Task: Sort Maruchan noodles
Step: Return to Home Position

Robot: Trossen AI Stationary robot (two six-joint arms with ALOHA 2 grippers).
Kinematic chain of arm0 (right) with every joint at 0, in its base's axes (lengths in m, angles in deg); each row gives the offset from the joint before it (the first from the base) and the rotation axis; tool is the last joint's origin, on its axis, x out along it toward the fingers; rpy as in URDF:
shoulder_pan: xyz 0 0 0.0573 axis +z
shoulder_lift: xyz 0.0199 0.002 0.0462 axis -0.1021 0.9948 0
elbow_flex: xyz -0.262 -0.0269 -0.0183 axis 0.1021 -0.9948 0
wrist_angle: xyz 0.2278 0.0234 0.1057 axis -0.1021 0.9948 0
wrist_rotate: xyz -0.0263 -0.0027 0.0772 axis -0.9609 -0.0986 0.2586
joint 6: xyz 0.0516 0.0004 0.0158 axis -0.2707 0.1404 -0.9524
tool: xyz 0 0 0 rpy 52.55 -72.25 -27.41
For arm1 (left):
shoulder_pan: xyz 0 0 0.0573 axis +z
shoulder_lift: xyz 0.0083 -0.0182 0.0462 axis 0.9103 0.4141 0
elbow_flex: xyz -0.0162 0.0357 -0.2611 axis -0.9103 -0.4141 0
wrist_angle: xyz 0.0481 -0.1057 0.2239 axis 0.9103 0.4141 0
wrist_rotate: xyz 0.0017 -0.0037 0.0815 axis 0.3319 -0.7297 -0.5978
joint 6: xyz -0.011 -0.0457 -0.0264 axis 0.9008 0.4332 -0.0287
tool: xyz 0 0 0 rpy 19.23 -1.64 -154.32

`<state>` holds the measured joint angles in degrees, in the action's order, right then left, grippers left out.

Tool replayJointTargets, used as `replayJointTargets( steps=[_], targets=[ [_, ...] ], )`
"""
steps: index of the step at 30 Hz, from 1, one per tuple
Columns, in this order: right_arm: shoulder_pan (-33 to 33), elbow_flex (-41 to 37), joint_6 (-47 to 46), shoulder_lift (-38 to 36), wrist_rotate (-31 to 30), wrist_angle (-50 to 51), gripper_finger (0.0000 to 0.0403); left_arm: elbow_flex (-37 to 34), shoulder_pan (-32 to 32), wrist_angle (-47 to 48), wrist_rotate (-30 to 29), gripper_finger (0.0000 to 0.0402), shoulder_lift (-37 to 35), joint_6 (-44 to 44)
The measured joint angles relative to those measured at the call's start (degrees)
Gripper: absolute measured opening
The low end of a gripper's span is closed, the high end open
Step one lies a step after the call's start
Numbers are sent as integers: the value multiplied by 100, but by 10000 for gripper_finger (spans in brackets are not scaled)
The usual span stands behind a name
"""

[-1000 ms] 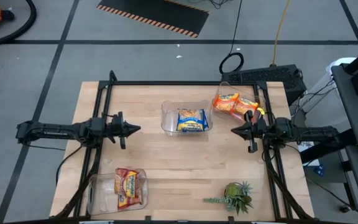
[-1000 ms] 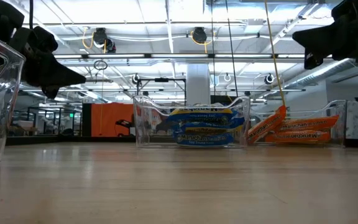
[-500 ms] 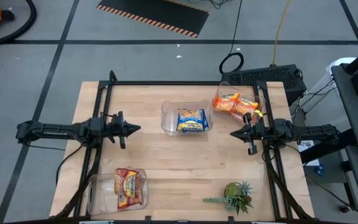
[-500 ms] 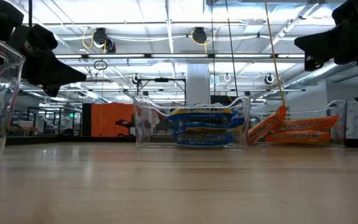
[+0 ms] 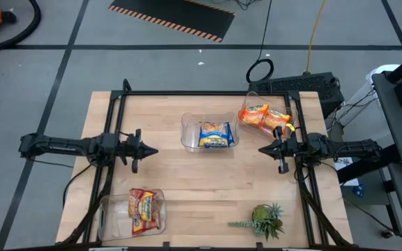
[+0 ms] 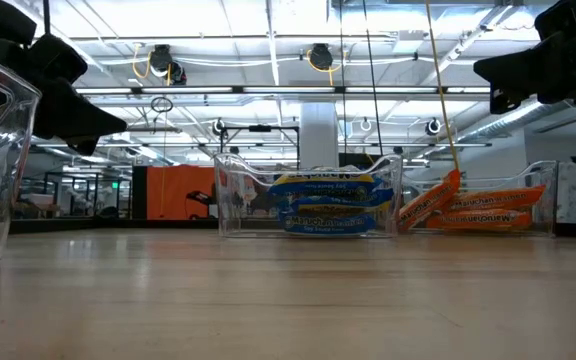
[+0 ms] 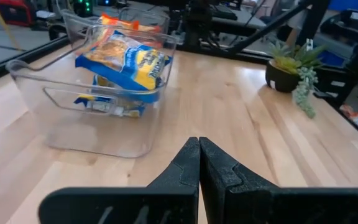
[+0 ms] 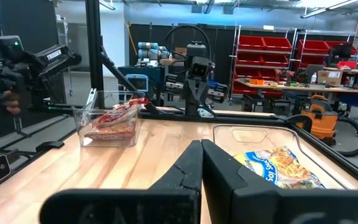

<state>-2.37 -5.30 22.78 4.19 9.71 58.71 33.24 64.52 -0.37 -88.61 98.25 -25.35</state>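
Low view: blue noodle packs (image 6: 333, 205), stacked in middle far bin (image 6: 236, 195). "Maruchan" reads along their facing edges, more than once; smaller print w/ it not legible. Orange packs (image 6: 483, 212) in far right bin (image 6: 551, 190) carry "Maruchan" too, letters look upside down. Right wrist view: top blue pack (image 8: 279, 167) shows white "So…", rest of word can't be made out. High view: red pack (image 5: 143, 207) in near left bin (image 5: 109, 217) has yellow lettering, too small to read.
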Motion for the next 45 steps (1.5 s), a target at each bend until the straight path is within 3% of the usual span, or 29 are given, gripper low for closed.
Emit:
replayJointTargets(
  steps=[8, 20, 29, 37, 45],
  targets=[
    [0, 0, -2, 0, 0, -2, 0, 0, -584, -140, -537, 1, -343, -287],
    [0, 0, -2, 0, 0, -2, 0, 0, -684, 83, -356, 1, -1667, -969],
    [0, 0, -4, 1, 0, -12, 0, 0, -220, 381, 265, 1, -1663, -1036],
    [0, 0, -3, 2, 0, -9, 0, 0, 163, 391, 350, 1, -1661, -824],
    [0, 0, -4, 2, 0, -7, 0, 0, 77, 380, 425, 1, -1644, -711]
  ],
)
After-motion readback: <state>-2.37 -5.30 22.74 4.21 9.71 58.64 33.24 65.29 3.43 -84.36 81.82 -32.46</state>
